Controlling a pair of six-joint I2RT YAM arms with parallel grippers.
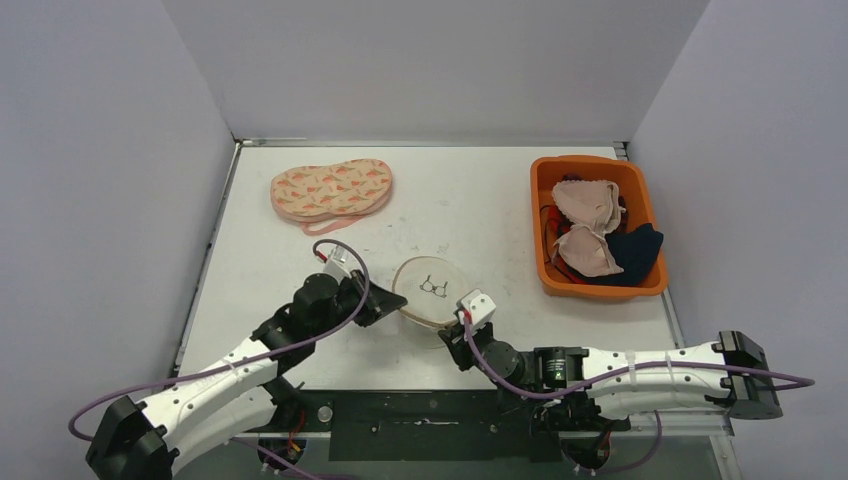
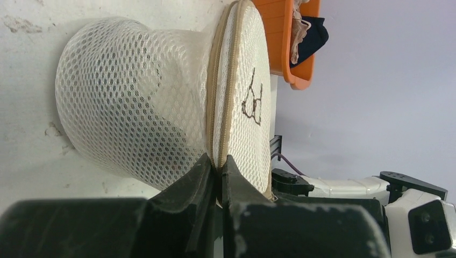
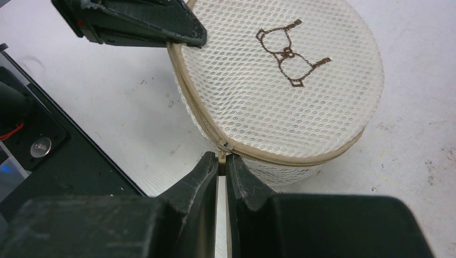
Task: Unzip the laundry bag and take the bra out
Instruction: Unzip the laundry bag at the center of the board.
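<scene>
Left gripper (image 2: 218, 163) clamps the tan zipped rim (image 2: 211, 107) of the round white mesh laundry bag (image 1: 432, 292); right gripper (image 3: 221, 160) pinches its small tan zipper pull (image 3: 222, 155).

Laundry bag (image 3: 301, 107): white honeycomb mesh, edged in tan zipper (image 3: 290, 159), stitched with brown bra outline (image 3: 290, 54). Basket (image 1: 585, 161) is coloured orange. Pouch (image 1: 332, 190) is printed peach with orange motifs.

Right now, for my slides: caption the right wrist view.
Right claw pinches the zipper pull; left claw clamps the laundry bag rim.
</scene>
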